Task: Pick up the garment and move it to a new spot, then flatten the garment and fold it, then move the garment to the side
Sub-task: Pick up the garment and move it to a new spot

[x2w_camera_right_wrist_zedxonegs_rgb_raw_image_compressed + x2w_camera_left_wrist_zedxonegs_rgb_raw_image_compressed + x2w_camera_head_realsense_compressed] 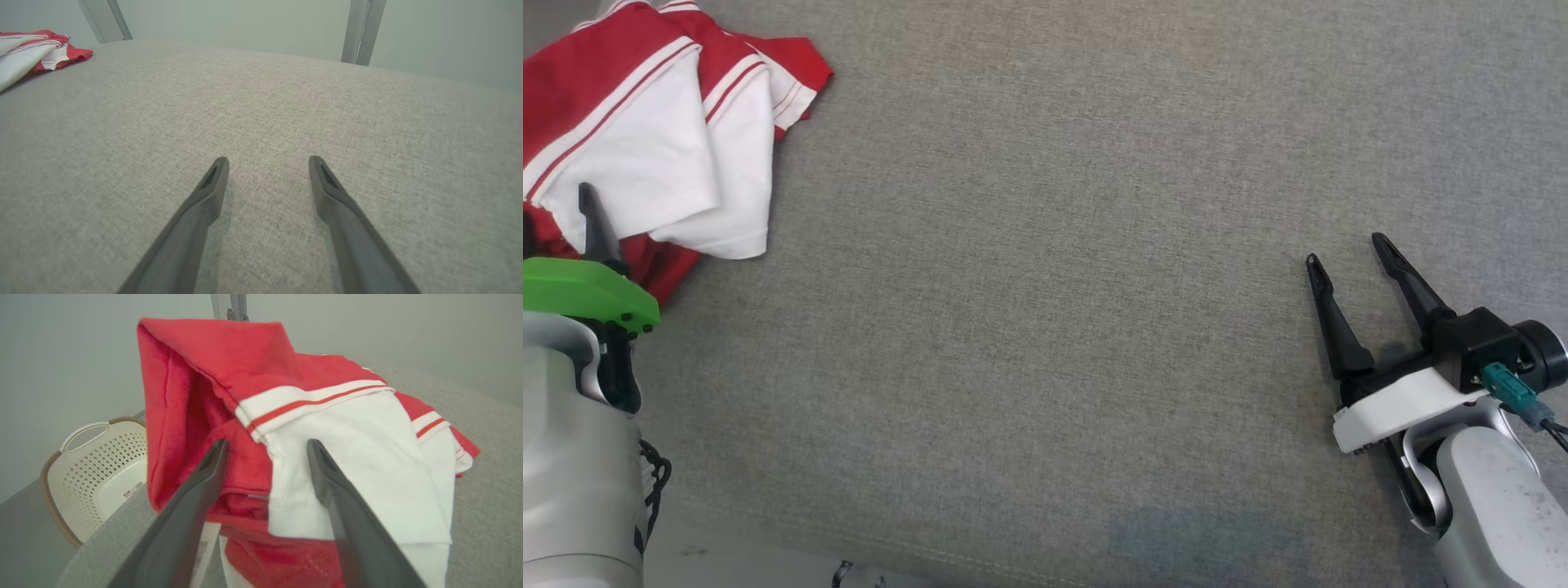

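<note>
Garment (662,139), red with white panels and striped trim, lies bunched at the far left corner of the grey fabric-covered tabletop (1045,327) in the head view. The left tool (556,208) sits at the garment's near edge, one dark finger (596,224) showing over the cloth. The right tool (1345,249) is well apart at the near right, jaws spread wide with nothing between them.

In the left wrist view the left tool (267,443) points at the garment (245,355), jaws wide apart and holding nothing (whether the tips touch the cloth I cannot tell). A cream laundry basket (94,465) stands beyond the tabletop's edge on the left.

In the right wrist view the right tool (265,159) hangs spread and empty over bare tabletop (265,102), with the garment (24,53) at the far left.
</note>
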